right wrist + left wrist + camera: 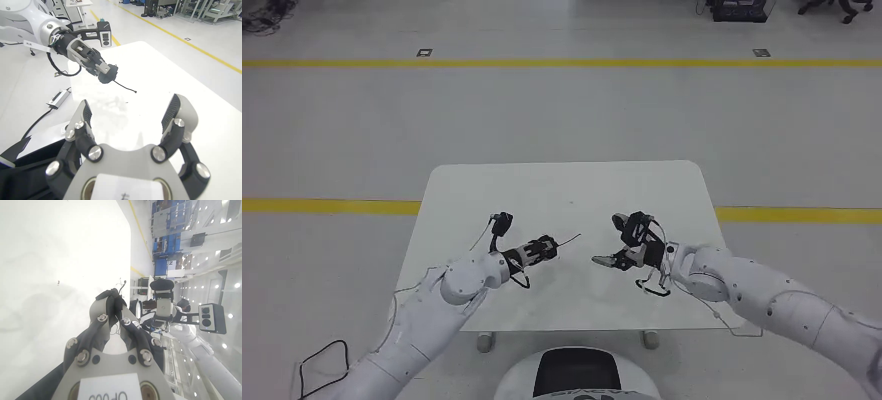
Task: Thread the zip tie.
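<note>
Right gripper (130, 100) spread wide and holding nothing; left gripper (108, 73) clamped on a zip tie (124, 87).
Both grippers hang above the near half of the white table (151, 62), facing each other with a gap between them. Black-covered fingertips (105, 77) of the left gripper pinch one end of the thin black zip tie. Its free length juts out toward the right gripper, slightly curved and raised off the tabletop, and its small tip ends well short of the open jaws.
</note>
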{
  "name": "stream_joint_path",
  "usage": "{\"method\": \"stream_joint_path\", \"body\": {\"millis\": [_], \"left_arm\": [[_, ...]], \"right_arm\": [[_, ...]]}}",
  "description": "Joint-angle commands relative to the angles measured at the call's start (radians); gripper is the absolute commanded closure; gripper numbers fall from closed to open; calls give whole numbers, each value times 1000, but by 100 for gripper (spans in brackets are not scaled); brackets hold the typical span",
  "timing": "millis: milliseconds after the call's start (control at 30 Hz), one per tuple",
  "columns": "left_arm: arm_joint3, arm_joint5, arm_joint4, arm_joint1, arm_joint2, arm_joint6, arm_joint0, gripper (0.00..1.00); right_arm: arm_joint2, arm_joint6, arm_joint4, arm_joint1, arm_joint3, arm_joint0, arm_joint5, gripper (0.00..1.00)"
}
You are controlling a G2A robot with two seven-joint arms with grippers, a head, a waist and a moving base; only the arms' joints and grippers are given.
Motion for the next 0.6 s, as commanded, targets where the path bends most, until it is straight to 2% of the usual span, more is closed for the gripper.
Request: {"method": "stream_joint_path", "body": {"millis": [0, 367, 533, 567], "left_arm": [[0, 0, 0, 0, 0, 0, 0, 100], [0, 0, 0, 0, 0, 0, 0, 100], [0, 0, 0, 0, 0, 0, 0, 100], [0, 0, 0, 0, 0, 0, 0, 100]], "right_arm": [[0, 0, 0, 0, 0, 0, 0, 0], [11, 1, 11, -2, 0, -11, 2, 0], [33, 100, 178, -5, -15, -37, 0, 0], [33, 126, 243, -7, -28, -41, 0, 0]]}}
